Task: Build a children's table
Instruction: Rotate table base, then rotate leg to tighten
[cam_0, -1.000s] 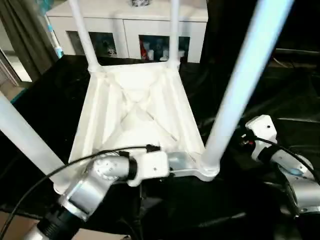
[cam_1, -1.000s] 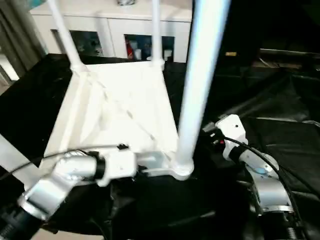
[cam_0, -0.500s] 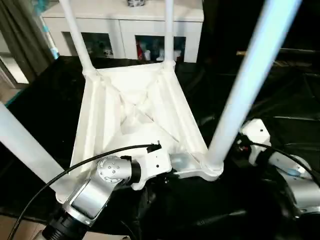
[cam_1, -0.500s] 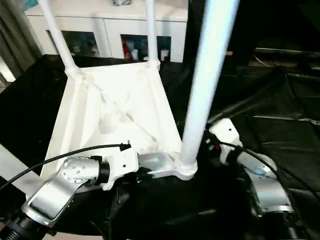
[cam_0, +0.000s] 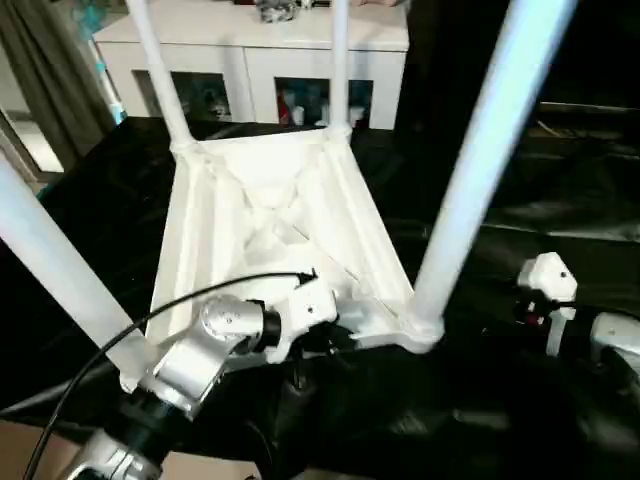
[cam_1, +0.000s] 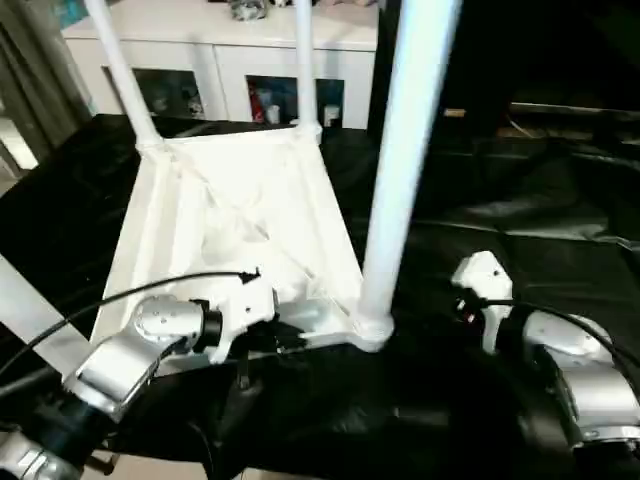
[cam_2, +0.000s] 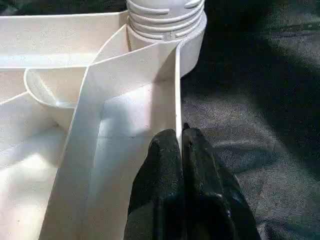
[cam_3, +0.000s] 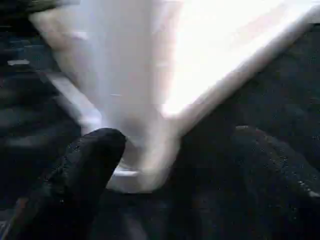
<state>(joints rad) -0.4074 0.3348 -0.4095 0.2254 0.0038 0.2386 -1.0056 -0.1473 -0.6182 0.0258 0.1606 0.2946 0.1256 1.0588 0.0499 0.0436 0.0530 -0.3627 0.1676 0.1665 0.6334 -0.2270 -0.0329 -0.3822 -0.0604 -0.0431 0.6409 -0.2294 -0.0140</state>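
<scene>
The children's table lay upside down on a black cloth, its ribbed underside facing up. Four long white legs rose from the rounded corner sockets, two at the far corners and two at the near ones, so, as far as could be judged, all the legs were already fitted. What seemed left was to check that each was seated and to turn the piece upright.

The left end effector had its two black fingers pressed together, pinching the thin rim of the tabletop just beside the near right corner socket, whose ridged collar showed close ahead of it.

The right end effector was near that same corner leg but apart from it. One black finger showed to one side and the other across a wide gap, so it stood open and held nothing.

Behind the tabletop stood a white glass-door cabinet, and a grey curtain hung on the robot's left
</scene>
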